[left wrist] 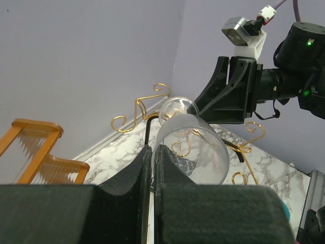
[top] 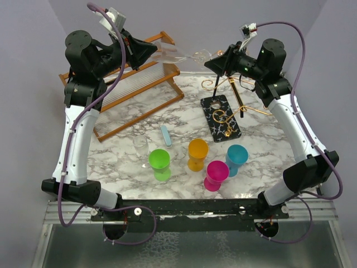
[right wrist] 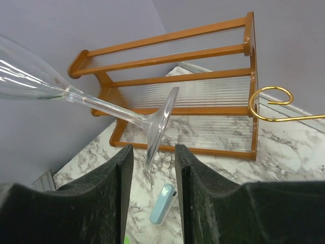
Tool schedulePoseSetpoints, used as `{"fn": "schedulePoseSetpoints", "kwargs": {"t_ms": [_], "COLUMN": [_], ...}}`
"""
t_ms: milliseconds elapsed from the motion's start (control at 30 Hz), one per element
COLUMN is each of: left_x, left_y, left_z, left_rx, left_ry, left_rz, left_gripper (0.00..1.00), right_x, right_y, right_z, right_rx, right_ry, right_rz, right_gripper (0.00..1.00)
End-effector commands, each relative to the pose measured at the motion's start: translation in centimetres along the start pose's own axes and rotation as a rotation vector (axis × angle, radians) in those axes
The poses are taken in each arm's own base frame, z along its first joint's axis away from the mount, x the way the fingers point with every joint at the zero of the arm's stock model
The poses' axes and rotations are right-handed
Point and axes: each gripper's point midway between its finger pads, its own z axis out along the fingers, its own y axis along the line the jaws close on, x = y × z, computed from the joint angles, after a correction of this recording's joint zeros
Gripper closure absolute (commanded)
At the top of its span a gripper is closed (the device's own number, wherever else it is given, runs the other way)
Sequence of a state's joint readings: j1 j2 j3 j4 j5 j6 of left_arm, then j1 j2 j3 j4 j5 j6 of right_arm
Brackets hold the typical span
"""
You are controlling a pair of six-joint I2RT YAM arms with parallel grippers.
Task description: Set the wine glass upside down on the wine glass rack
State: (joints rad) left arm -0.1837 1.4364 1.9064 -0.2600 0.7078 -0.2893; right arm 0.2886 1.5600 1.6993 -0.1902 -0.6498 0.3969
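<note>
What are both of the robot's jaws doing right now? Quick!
Left gripper: jaws shut on the wine glass, at its bowl.
Right gripper: jaws open, either side of the glass's foot, not gripping it.

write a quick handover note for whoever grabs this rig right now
Grippers: the left gripper is shut on the bowl of the wine glass, holding it roughly sideways in the air. The right gripper is open, with a finger on each side of the glass foot and not clamped on it.
Rack: the wine glass rack stands beneath the right arm, with no glass on it.
Done: the glass is up and offered foot-first to the right gripper.
Left: probably close the right gripper on the foot, release the left, turn the glass upside down and hang it on a gold arm.
</note>
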Motion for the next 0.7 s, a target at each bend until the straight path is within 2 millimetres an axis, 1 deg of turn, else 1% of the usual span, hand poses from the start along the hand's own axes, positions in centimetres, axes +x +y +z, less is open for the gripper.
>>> {"fn": "schedulePoseSetpoints", "kwargs": {"t_ms": [0,433,467,533,667], "left_x": [-1.6,-1.55,-1.51,-1.35,-1.13], "left_y": [-1.52,-1.94,-1.96,-1.9,-1.78], "left_z": [-0.56,-0.61,-0.62,-0.57,-0.52], "left_rx": [0.043,0.06,0.063,0.063,0.059], "left_ry": [-0.047,-0.049,-0.049,-0.047,-0.045], "left_rz": [0.029,0.018,0.017,0.01,0.002], "left_gripper": [1.0,1.0,1.0,1.0,1.0], "right_x": [-0.89,-0.23,-0.21,-0.1,-0.35], "right_y": [-0.61,-0.71,-0.68,-0.63,-0.76], "right_z": [0.32,0.77,0.77,0.78,0.57], "right_rx": [0.042,0.025,0.023,0.019,0.037], "right_ry": [-0.022,-0.013,-0.014,-0.013,-0.024], "right_rz": [0.005,0.046,0.047,0.053,0.051], "right_gripper": [0.63,0.66,0.67,0.74,0.93]}}
